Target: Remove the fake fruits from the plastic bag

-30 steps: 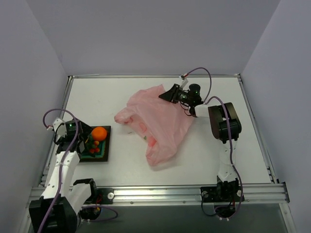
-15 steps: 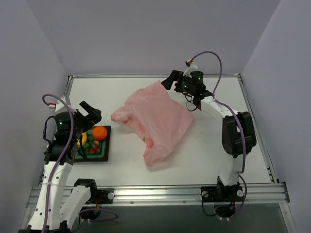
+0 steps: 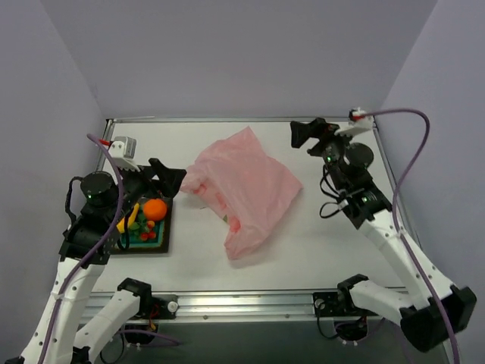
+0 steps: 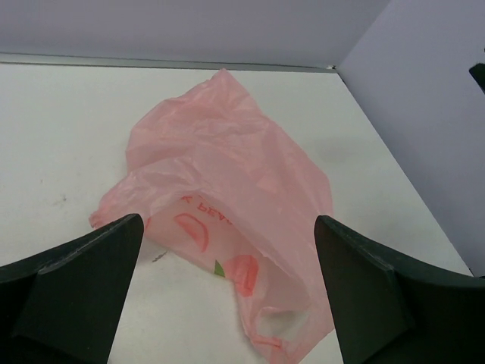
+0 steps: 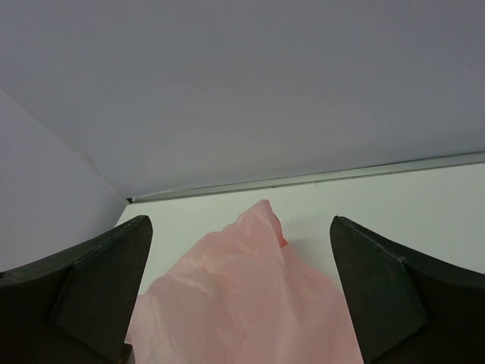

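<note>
My left end effector [image 3: 173, 178] and right end effector [image 3: 297, 135] gape wide, empty. Plastic bag [image 3: 250, 182] possibly not emptied: pinch far corner, lift, shake.

My fingers [image 4: 76, 292] stand wide apart at 7 and 5 o'clock, gripping nothing. Between them, toward 12, the pink bag [image 4: 227, 174] lies crumpled on the white table [image 4: 61, 114].
</note>
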Robot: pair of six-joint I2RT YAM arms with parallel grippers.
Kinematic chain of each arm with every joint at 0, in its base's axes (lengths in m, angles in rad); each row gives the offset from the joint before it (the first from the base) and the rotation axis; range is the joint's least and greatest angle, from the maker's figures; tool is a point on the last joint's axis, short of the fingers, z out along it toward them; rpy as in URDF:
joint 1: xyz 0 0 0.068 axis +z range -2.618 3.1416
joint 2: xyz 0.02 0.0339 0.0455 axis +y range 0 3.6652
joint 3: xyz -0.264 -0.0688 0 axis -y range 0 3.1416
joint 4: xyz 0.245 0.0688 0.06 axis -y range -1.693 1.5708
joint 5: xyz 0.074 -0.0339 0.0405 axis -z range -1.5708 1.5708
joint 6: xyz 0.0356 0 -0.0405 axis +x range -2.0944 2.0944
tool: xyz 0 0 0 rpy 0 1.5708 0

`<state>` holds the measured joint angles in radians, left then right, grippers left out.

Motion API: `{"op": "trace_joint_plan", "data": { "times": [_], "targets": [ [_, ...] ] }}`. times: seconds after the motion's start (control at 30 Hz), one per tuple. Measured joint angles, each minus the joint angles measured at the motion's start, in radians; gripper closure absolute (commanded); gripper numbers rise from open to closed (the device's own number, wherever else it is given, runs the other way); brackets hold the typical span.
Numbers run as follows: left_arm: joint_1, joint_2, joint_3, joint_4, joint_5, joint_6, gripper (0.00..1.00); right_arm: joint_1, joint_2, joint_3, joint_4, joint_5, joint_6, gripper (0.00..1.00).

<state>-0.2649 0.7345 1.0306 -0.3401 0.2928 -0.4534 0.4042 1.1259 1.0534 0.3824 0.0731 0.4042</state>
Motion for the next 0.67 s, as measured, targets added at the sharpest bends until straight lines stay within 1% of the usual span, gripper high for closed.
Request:
{"op": "trace_joint_plan", "data": {
  "times": [0.13, 0.2, 0.27, 0.4, 0.67],
  "targets": [
    [-0.001, -0.054, -0.001, -0.01, 0.013, 0.04, 0.06, 0.002, -0.298, -0.24, -0.015, 0.103, 0.034, 0.0],
    [-0.002, -0.103, -0.021, -0.008, 0.008, 0.057, 0.06, 0.002, -0.407, -0.324, -0.056, 0.15, 0.057, 0.0],
    [-0.002, -0.146, -0.056, -0.016, -0.005, 0.067, 0.06, 0.002, -0.485, -0.374, -0.097, 0.172, 0.075, 0.0],
    [-0.002, -0.234, -0.106, -0.038, -0.034, 0.08, 0.06, 0.002, -0.54, -0.399, -0.172, 0.188, 0.098, 0.0],
    [-0.002, -0.243, -0.109, -0.082, -0.109, 0.098, 0.06, 0.002, -0.552, -0.393, -0.226, 0.209, 0.108, 0.0]
  ]
}}
